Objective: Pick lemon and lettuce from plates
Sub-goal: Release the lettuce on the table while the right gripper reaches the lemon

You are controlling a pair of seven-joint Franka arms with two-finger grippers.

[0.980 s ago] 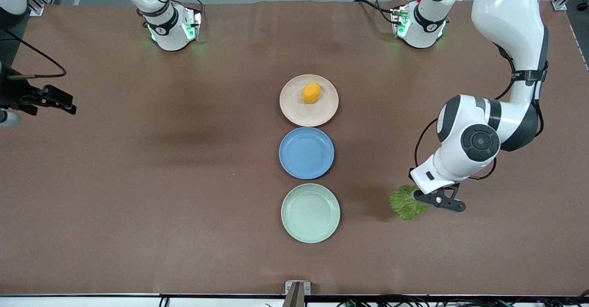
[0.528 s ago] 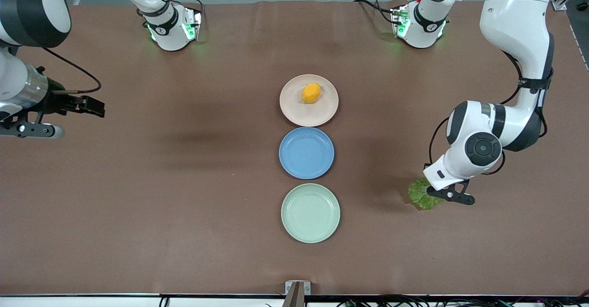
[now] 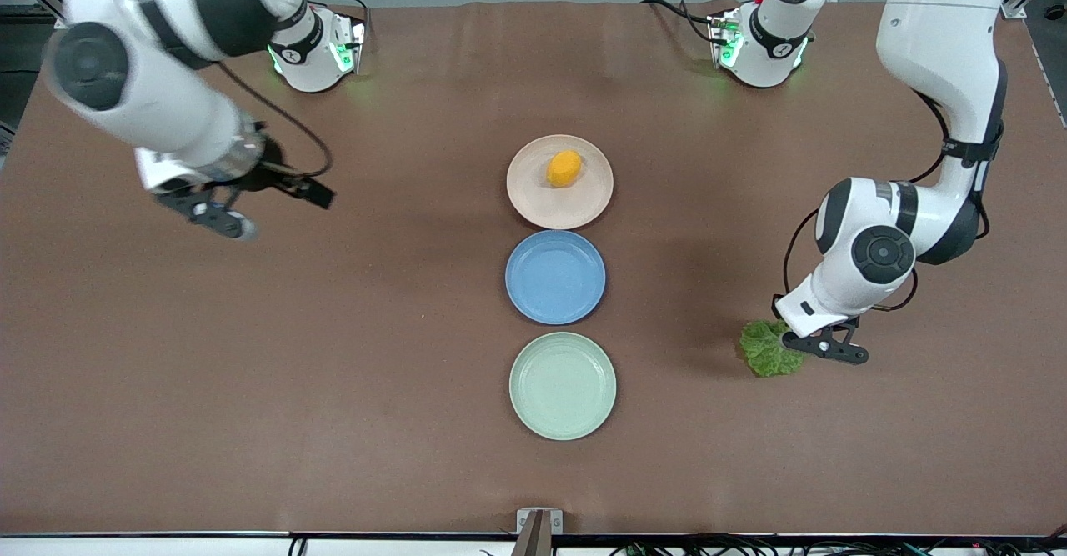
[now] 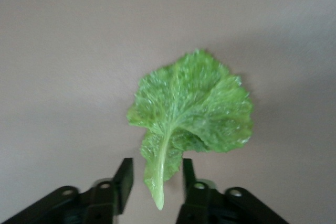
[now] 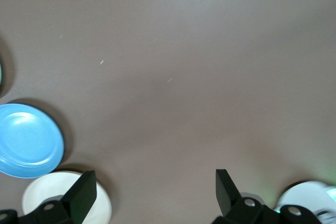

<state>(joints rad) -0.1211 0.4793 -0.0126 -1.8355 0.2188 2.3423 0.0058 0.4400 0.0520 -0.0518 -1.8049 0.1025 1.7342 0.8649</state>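
1. Three round plates sit in a single row down the middle of the brown table (image 3: 333, 423): one beige-pink plate (image 3: 533, 202) closest to the robots' bases, one blue plate (image 3: 555, 278) in the middle, and one mint green plate (image 3: 563, 386) nearest the front camera.

2. One lemon (image 3: 563, 168), orange-yellow and oval, lies on the beige-pink plate, off-centre toward the bases. The blue and green plates hold nothing.

3. One lettuce leaf (image 3: 768, 350) lies flat on the bare table toward the left arm's end, well apart from the plates and about level with the gap between the blue and green ones.

4. The left gripper (image 4: 156, 179) is low over the leaf's stem end. In the left wrist view its two fingers (image 4: 124, 177) stand narrowly parted, one on each side of the pale rib (image 4: 160, 174), with a sliver of gap visible on both sides; the crinkled blade fans out away from the fingers.

5. The right gripper (image 3: 229, 214) hangs over bare table toward the right arm's end, well apart from the plates. In the right wrist view its fingers (image 5: 84, 195) are spread wide and hold nothing; the blue plate (image 5: 26, 140) and the beige-pink plate (image 5: 102, 203) show at the edge of that view.
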